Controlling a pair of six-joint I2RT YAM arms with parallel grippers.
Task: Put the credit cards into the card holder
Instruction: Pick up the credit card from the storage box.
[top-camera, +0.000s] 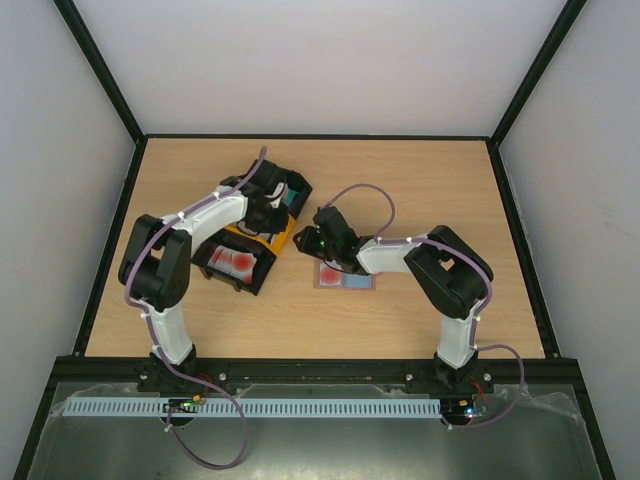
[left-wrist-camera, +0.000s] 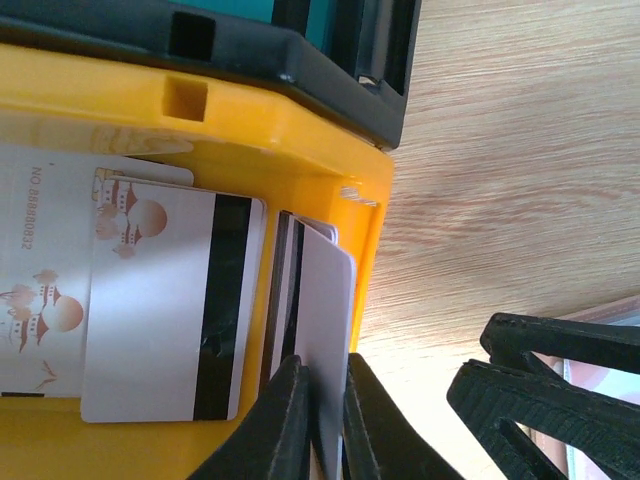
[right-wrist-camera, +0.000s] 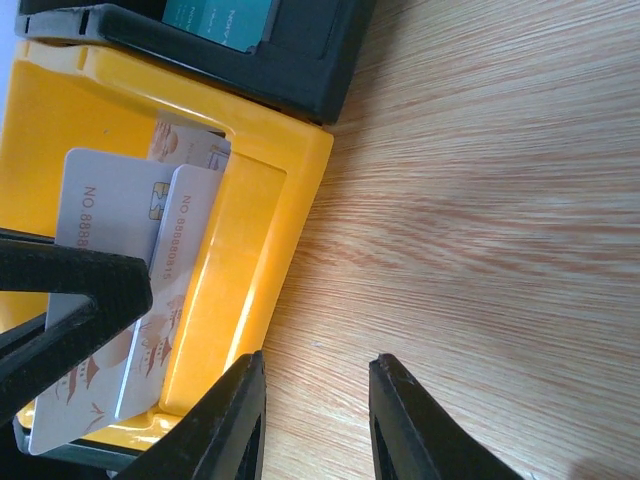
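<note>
My left gripper (left-wrist-camera: 325, 400) is shut on a pale pinkish-white credit card (left-wrist-camera: 325, 310) and holds it on edge inside the yellow tray (left-wrist-camera: 300, 130), near its right wall. More pale cards (left-wrist-camera: 150, 310) lie flat in that tray. In the top view the left gripper (top-camera: 272, 222) is over the yellow tray (top-camera: 283, 238). My right gripper (right-wrist-camera: 315, 375) is open and empty, just above bare wood beside the tray's wall (right-wrist-camera: 250, 250). The brown card holder (top-camera: 345, 276) lies flat under the right forearm, with pinkish and teal patches showing on it.
A black tray (top-camera: 232, 263) with red-and-white cards sits in front of the yellow one. Another black tray (top-camera: 288, 188) with teal cards (right-wrist-camera: 215, 18) sits behind it. The right gripper's fingers (left-wrist-camera: 540, 385) are close to the right of my left gripper.
</note>
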